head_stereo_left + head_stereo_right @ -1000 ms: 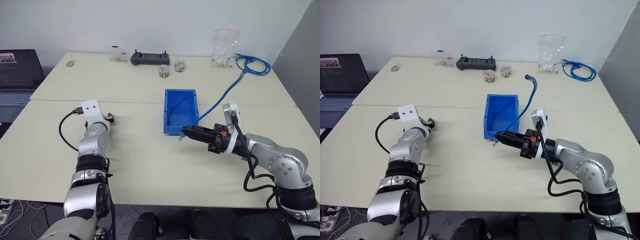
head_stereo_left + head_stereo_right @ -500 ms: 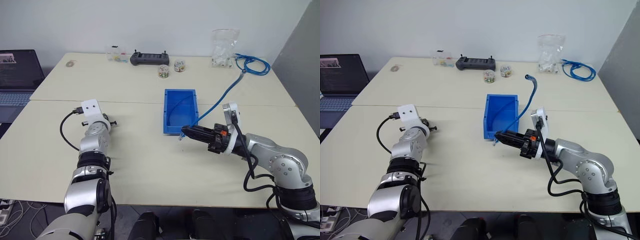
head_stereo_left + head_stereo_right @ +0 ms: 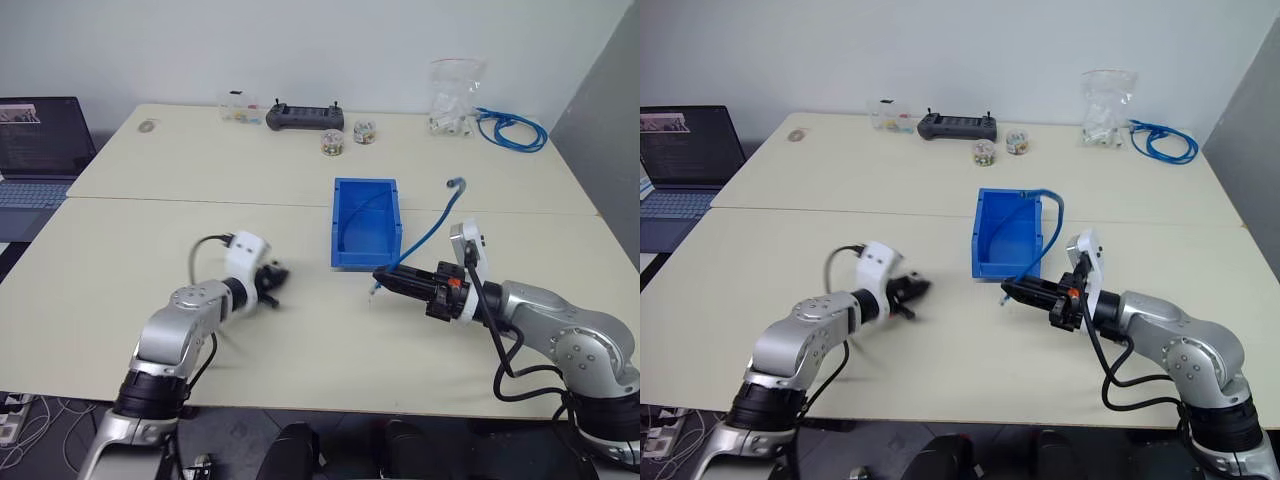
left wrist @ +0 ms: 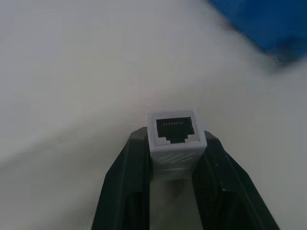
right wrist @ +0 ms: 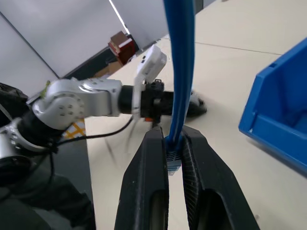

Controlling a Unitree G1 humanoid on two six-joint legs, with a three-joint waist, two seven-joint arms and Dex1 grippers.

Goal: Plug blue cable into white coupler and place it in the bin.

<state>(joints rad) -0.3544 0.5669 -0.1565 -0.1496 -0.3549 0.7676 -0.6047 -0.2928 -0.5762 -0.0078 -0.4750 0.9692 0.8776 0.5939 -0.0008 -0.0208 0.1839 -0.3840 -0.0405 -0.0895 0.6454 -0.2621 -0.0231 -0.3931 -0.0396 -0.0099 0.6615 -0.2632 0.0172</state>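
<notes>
1. On the near half of the table (image 3: 90, 290), the left gripper (image 3: 276, 289) is now seen well inward of where it was a second ago, swung across toward the middle and turned to face the other arm.
2. Between its fingers (image 4: 128, 163) the white coupler (image 4: 175, 138) is clamped, closed tight on both sides, with the open socket facing outward; the coupler is thus judged picked up and ready to present.
3. Just in front of the bin (image 3: 366, 222), the right gripper (image 3: 382, 280) is found nearly where it was, closed on the plug end of the blue cable (image 5: 179, 72), which is pinched between the pads near the tips.
4. From that grip the blue cable is seen arching upward and bending back over the bin, a different curve from a second ago.
5. Plug and socket are held apart, with bare tabletop between the two grippers, roughly facing each other.
6. Mating is judged the step in hand: alignment of plug to socket is still required, and nothing has yet been set in the bin as a joined pair.
</notes>
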